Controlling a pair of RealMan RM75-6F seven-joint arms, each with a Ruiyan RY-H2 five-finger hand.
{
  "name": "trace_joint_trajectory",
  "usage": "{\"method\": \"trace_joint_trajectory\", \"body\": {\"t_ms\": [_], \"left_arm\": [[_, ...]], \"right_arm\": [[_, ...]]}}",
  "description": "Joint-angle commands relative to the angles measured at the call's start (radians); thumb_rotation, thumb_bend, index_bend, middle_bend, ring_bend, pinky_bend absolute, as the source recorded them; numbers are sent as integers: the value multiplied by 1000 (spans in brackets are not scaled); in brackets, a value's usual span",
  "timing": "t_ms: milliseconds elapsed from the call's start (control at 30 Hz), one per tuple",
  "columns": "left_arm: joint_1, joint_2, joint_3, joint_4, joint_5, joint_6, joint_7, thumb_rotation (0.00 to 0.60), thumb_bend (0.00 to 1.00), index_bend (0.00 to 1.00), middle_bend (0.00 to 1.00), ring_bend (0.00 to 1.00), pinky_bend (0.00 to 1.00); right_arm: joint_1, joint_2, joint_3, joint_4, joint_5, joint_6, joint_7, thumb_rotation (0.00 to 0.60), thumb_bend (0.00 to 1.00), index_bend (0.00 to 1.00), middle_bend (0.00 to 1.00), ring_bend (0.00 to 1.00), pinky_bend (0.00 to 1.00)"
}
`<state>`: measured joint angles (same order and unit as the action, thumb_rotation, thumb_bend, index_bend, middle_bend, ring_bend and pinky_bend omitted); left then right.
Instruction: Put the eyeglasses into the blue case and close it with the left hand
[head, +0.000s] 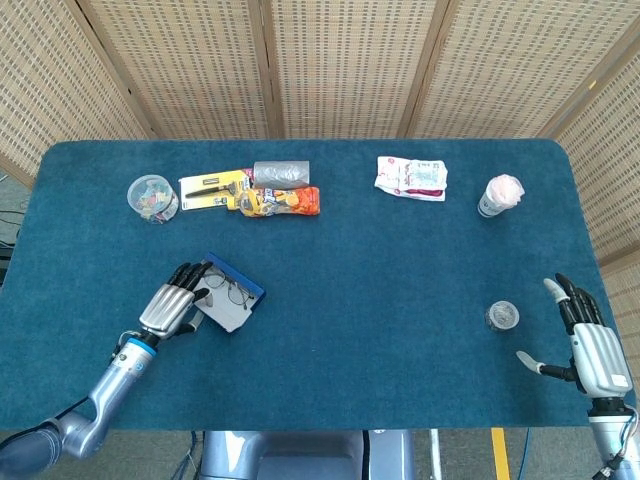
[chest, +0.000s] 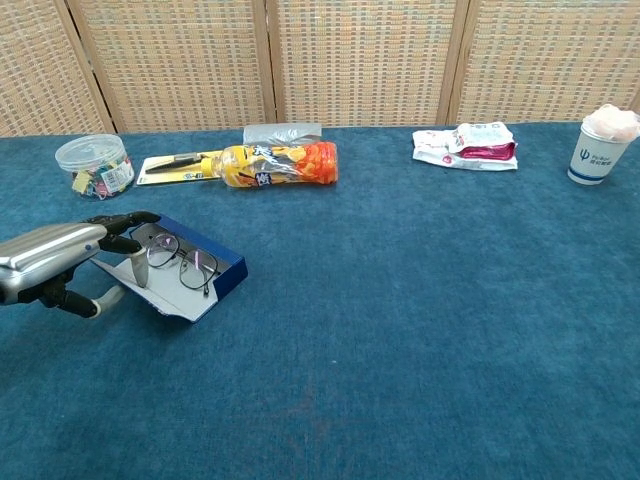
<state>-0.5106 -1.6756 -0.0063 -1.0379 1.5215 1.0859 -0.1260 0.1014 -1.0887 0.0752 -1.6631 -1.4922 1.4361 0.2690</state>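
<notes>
The blue case (head: 243, 282) (chest: 220, 272) lies open at the front left of the table, with the eyeglasses (head: 234, 294) (chest: 181, 262) resting in it. Its grey lid (head: 222, 314) (chest: 150, 288) is tilted up off the cloth. My left hand (head: 170, 308) (chest: 55, 262) grips the lid's near edge, fingers on the inner face and thumb behind it. My right hand (head: 590, 345) rests open at the front right edge, far from the case, and shows only in the head view.
Along the back stand a clip jar (head: 152, 197), a carded tool pack (head: 212, 186), an orange bottle (head: 280, 202), a grey roll (head: 281, 173), a snack packet (head: 411, 177) and a paper cup (head: 499, 195). A small jar (head: 502, 316) sits near my right hand.
</notes>
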Motion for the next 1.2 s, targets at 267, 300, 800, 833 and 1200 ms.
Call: {"method": "trace_joint_trajectory", "body": {"t_ms": [267, 300, 800, 833, 1200], "left_arm": [[40, 55, 45, -58, 38, 64, 3, 600, 574, 700, 0, 0, 0], [45, 67, 51, -71, 42, 71, 5, 600, 577, 706, 0, 0, 0], [87, 364, 95, -463, 10, 66, 215, 600, 578, 724, 0, 0, 0], [83, 368, 91, -475, 3, 55, 222, 600, 578, 724, 0, 0, 0], [48, 338, 50, -495, -86, -40, 302, 600, 580, 724, 0, 0, 0]], "right_arm": [[1, 2, -1, -1, -1, -2, 8, 600, 0, 0, 0, 0, 0], [0, 2, -1, -1, -1, -1, 9, 600, 0, 0, 0, 0, 0], [0, 1, -1, -3, -2, 0, 4, 600, 0, 0, 0, 0, 0], [0, 1, -1, -4, -2, 1, 4, 600, 0, 0, 0, 0, 0], [1, 3, -2, -2, -1, -4, 9, 600, 0, 0, 0, 0, 0]]}}
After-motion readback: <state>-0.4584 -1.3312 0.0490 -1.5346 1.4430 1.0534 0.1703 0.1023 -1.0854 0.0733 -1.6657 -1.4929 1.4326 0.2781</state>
